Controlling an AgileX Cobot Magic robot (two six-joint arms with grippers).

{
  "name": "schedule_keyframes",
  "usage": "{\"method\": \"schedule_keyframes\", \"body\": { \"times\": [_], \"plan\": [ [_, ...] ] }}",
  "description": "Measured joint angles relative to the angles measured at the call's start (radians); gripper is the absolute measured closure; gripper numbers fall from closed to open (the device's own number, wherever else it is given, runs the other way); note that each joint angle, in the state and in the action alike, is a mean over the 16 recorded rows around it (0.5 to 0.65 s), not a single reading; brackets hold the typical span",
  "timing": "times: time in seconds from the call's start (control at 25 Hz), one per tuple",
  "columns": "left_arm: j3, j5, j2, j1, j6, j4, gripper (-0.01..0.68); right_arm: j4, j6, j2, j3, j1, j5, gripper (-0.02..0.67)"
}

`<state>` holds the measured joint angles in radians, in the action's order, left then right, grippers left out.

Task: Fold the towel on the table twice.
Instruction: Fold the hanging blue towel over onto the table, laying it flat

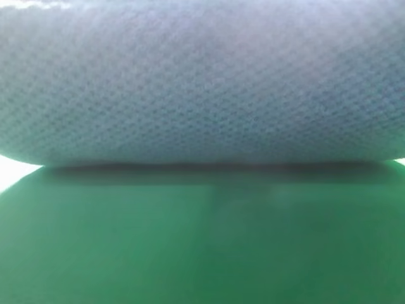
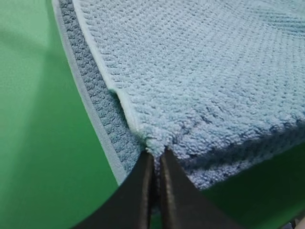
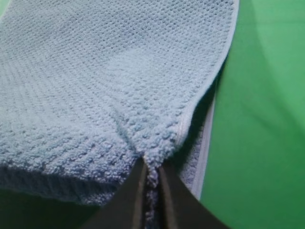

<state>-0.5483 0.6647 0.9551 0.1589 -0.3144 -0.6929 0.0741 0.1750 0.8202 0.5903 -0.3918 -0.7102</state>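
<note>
The towel (image 2: pixel 200 71) is pinched at its near corners by the left pincer (image 2: pixel 156 160) and right pincer (image 3: pixel 151 169), stretching toward 12 o'clock from each, raised over the green bench (image 1: pixel 202 253), long axis spanning both arms equally.

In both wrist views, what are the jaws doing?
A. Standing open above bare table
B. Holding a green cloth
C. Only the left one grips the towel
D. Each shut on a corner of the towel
D: the left gripper and the right gripper each pinch a towel corner between closed jaws.
</note>
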Motion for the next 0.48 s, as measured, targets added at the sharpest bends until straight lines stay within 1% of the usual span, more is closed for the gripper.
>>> {"method": "schedule_keyframes", "body": {
  "times": [0.2, 0.36, 0.48],
  "plan": [
    [-0.001, -0.082, 0.054, 0.0, -0.025, -0.024, 0.673, -0.011, -0.006, 0.072, 0.013, 0.0, 0.052, 0.649],
    [-0.039, -0.145, 0.131, 0.0, -0.033, -0.032, 0.673, -0.044, -0.007, 0.169, 0.057, 0.0, 0.103, 0.649],
    [-0.093, -0.183, 0.218, 0.0, -0.038, -0.032, 0.673, -0.077, -0.007, 0.259, 0.106, 0.0, 0.138, 0.649]
  ]
}}
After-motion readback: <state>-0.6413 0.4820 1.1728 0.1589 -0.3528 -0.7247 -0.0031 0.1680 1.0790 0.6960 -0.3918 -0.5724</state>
